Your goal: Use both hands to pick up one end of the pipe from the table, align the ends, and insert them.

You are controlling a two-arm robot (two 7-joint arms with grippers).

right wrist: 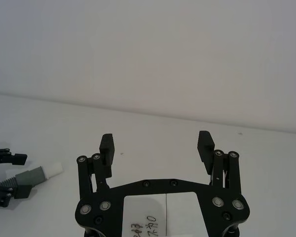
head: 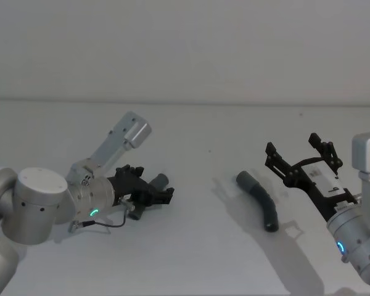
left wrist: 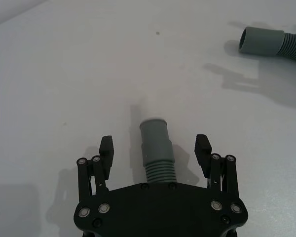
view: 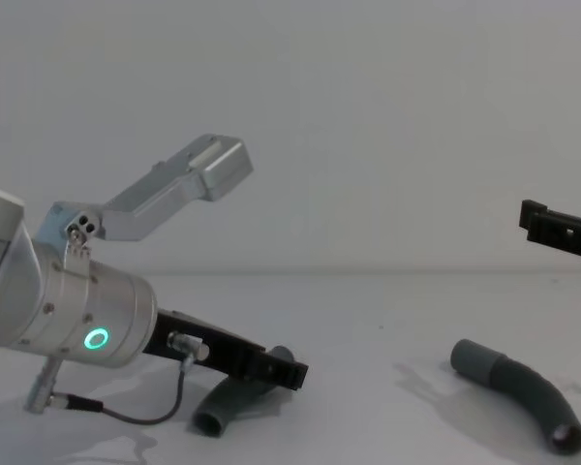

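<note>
Nearest me on the left, the silver wrist (view: 68,310) with its green ring light (view: 97,339) reaches low over the white worktop (head: 191,259), and the left gripper (left wrist: 155,148) sits down around the left pipe piece (view: 223,399). Its fingers (left wrist: 106,148) are spread, one on each side of the grey cuff (left wrist: 155,136) with a gap on both sides, so nothing is clamped. That piece lies on the worktop with its ribbed body running back under the gripper's palm, its cuff pointing away from the robot and toward the right, grey right to its tip (right wrist: 53,170). Well apart from it, over on the right, the right pipe piece (head: 262,200) lies curved and flat on the worktop, untouched, its dark end nearer the robot and its wider cuff (head: 245,179) at the far end, turned toward the left piece. Just to the right of it the right gripper (right wrist: 156,144) hangs in the air above the worktop, its fingers (right wrist: 205,144) spread wide with nothing between them. Beyond everything stands the plain pale grey wall (head: 185,49)
</note>
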